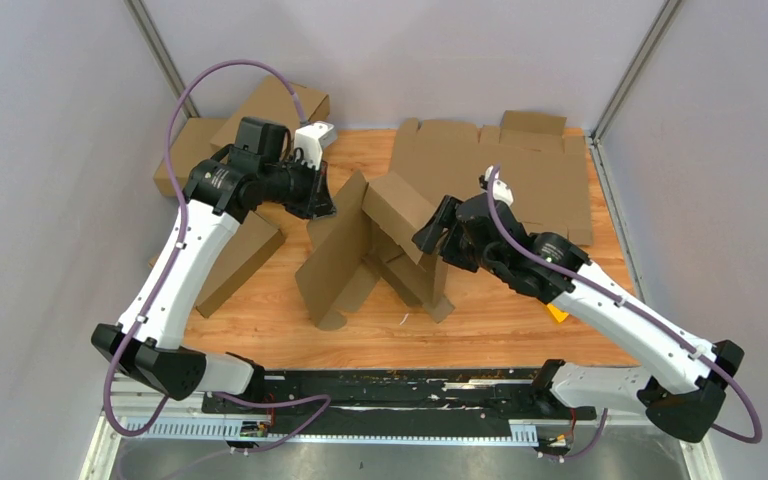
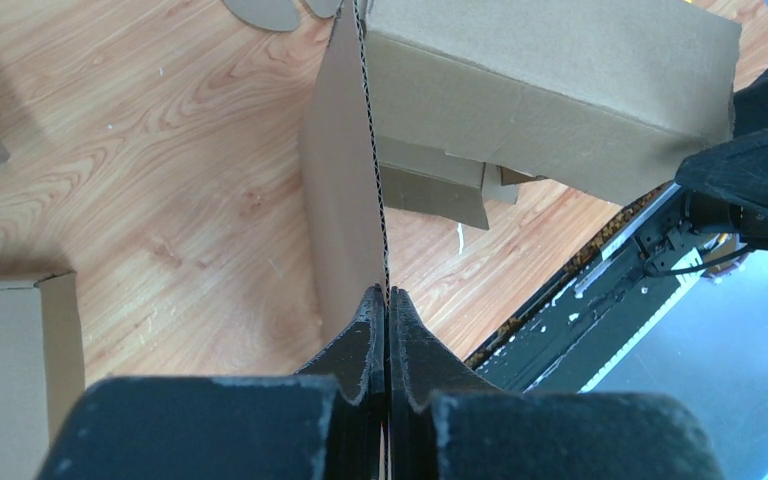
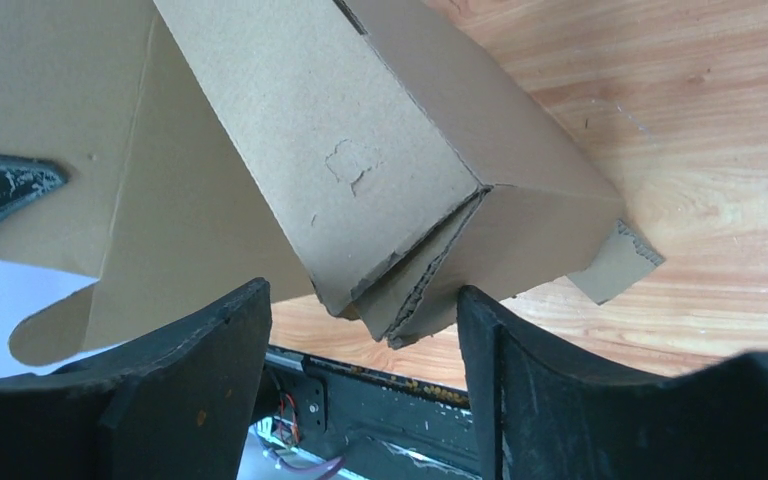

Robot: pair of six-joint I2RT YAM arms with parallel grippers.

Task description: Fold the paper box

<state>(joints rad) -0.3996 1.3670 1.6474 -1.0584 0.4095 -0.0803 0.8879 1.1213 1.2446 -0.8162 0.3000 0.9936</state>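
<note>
The left tool (image 2: 387, 296) is clenched on the thin corrugated edge of an upright panel (image 2: 345, 180) of the paper box (image 2: 550, 90), its two fingers pressed together with the cardboard sandwiched between them. Just beyond its tips the panel stands on edge. To the right of that, the box's folded body sits tilted above the wooden table (image 2: 140, 150).

The right tool (image 3: 365, 300) is released, its fingers spread wide. A doubled-over lower corner of the box sits in the gap between them, and I cannot tell whether either finger touches the cardboard. A small tab (image 3: 615, 262) juts out past its right finger, over the table.

From above, the half-folded box stands between the two tools with its panels leaning. Flat cardboard sheets (image 1: 530, 175) lie behind the right tool, and other brown boxes (image 1: 245, 260) lie near the left tool, beside its arm
</note>
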